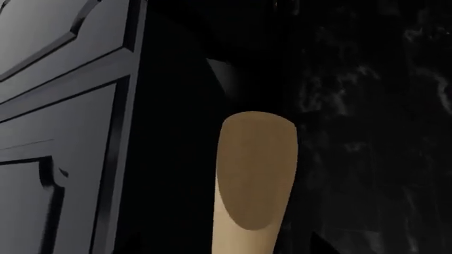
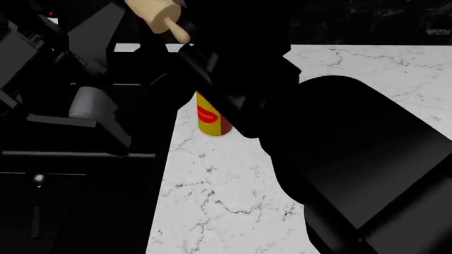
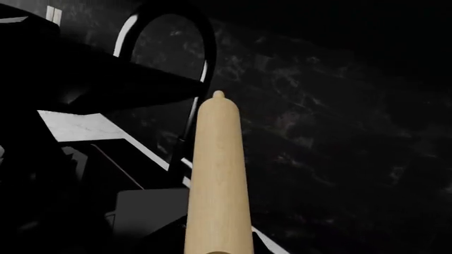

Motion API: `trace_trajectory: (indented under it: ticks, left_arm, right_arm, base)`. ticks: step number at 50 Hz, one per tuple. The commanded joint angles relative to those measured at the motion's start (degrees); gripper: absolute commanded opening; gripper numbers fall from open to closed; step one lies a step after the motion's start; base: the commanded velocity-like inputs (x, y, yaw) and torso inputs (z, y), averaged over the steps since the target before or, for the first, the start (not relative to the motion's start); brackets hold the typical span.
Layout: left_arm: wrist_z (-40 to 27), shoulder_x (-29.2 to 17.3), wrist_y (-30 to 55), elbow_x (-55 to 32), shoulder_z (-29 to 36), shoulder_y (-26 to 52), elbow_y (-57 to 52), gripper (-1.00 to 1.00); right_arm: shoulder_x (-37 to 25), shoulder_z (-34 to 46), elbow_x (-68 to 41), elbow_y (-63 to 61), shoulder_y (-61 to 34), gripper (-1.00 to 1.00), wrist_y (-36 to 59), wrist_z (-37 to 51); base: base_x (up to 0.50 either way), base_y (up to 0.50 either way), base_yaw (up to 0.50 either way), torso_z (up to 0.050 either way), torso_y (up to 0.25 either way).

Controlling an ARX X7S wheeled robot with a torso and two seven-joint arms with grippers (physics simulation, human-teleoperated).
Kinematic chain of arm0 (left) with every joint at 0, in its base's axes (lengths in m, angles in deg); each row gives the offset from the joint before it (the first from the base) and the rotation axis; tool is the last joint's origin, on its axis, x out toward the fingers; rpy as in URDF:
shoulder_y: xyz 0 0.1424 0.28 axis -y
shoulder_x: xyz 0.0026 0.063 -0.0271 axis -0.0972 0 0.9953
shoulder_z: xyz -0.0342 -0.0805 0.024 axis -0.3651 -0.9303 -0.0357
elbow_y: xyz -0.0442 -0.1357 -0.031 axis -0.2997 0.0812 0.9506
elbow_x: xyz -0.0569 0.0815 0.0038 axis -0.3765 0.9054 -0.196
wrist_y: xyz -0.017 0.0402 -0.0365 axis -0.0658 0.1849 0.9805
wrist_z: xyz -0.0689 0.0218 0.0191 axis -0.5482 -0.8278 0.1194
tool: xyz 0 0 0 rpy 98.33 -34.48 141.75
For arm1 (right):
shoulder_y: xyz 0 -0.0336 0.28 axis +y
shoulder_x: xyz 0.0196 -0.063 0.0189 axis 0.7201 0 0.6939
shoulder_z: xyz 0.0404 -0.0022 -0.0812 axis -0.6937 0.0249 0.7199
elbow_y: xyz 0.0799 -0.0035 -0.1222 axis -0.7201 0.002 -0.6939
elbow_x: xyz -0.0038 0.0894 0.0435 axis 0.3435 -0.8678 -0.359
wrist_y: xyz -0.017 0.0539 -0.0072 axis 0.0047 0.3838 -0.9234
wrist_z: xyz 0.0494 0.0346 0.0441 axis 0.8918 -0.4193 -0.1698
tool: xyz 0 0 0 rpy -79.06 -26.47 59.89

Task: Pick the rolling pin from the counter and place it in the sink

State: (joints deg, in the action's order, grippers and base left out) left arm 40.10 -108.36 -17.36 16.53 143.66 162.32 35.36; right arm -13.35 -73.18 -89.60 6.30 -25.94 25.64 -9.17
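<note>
The light tan rolling pin (image 2: 156, 15) is held high at the top left of the head view, one knob pointing down-right. My right arm reaches across from the lower right, and its gripper (image 2: 186, 47) meets the pin at that knob end. In the right wrist view the pin (image 3: 219, 174) runs away from the camera over the dark sink (image 3: 145, 209), towards the faucet (image 3: 201, 58). The sink (image 2: 78, 174) lies left of the white marble counter (image 2: 233, 206). In the left wrist view a tan shape with a darker flat face (image 1: 254, 174) rises from the bottom edge; no left fingers show.
A yellow ketchup bottle with a red label (image 2: 210, 119) stands on the counter by the sink's edge, under my right arm. Dark cabinet panels (image 1: 63, 132) and a black veined surface (image 1: 381, 132) fill the left wrist view. My left arm's links (image 2: 88, 103) hang over the sink side.
</note>
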Motion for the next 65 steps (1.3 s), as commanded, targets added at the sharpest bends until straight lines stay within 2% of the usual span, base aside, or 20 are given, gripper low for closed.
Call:
trace_trajectory:
  ticks: [1, 29, 30, 46, 47, 57, 65]
  left_arm:
    - [0.28, 0.28, -0.8, -0.69, -0.66, 1.02, -0.07, 1.0]
    - [-0.73, 1.85, -3.71, -0.13, 1.21, 0.27, 2.95, 1.0]
    - [-0.92, 1.9, -3.85, -0.41, 1.04, 0.23, 3.05, -1.0]
    - [-0.65, 0.99, -4.31, 0.2, 0.91, 0.72, 2.61, -1.0]
    - [-0.53, 0.7, -4.03, 0.21, 0.79, 0.63, 2.32, -1.0]
    - [-0.14, -3.26, 0.16, -0.11, -0.84, -2.24, -2.11, -1.0]
    - [2.13, -7.99, 7.62, -1.58, -4.14, -4.69, -8.85, -1.0]
  right_arm:
    - [0.12, 1.08, 1.01, 1.41, 0.0, -1.0, -2.09, -1.0]
    - [0.96, 2.52, -0.65, 1.27, 0.24, -1.0, -3.3, -1.51]
    - [1.03, 2.33, -0.82, 1.23, 0.23, -1.0, -3.28, -1.46]
    - [1.06, -1.06, -3.8, -0.42, -0.12, -1.0, 0.38, 0.98]
    - [0.6, -1.48, -4.14, -1.18, -0.02, 1.0, 0.64, 1.04]
    - [-0.26, -11.45, -10.15, -8.03, 0.16, 1.0, 8.95, 6.84]
    - [-1.77, -18.82, -13.42, -12.54, 0.82, 1.0, 13.31, 11.27]
  base:
    - [0.0, 0.0, 0.0, 0.0, 0.0]
    - [0.0, 0.0, 0.0, 0.0, 0.0]
    - [0.0, 0.0, 0.0, 0.0, 0.0]
    - [0.0, 0.0, 0.0, 0.0, 0.001]
    - [0.0, 0.0, 0.0, 0.0, 0.0]
    - [0.0, 0.0, 0.0, 0.0, 0.0]
    - [0.0, 0.0, 0.0, 0.0, 0.0]
